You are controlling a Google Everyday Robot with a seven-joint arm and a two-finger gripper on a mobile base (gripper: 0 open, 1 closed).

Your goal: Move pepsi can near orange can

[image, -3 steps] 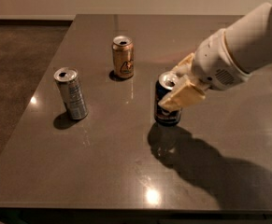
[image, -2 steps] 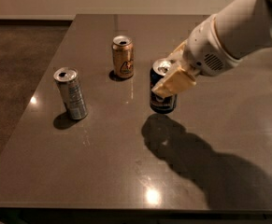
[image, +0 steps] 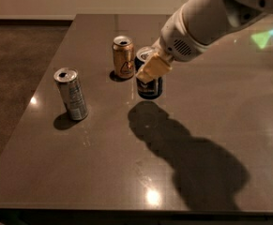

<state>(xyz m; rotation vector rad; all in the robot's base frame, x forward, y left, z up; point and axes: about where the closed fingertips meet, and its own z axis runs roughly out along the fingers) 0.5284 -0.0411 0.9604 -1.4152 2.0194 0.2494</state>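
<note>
1. Here, camera view: gripper [image: 151, 72] sits over the mid-table area, at the end of the white arm [image: 206, 18] coming in from the picture's upper rt
2. Claw is clamped on the pepsi can [image: 150, 89]; one pale finger [image: 155, 67] lies across the can's upper front, hiding part of its top
3. Pepsi can is upright, just beside the orange can [image: 124, 57], on its rt in the picture; whether the two touch, can't tell
4. Slim silver can [image: 72, 94] stands well apart to the lt, near the table [image: 220, 121] edge
5. Arm's dark shadow [image: 187, 163] spreads over the tabletop in front of the pepsi can, twd the near rt corner
</note>
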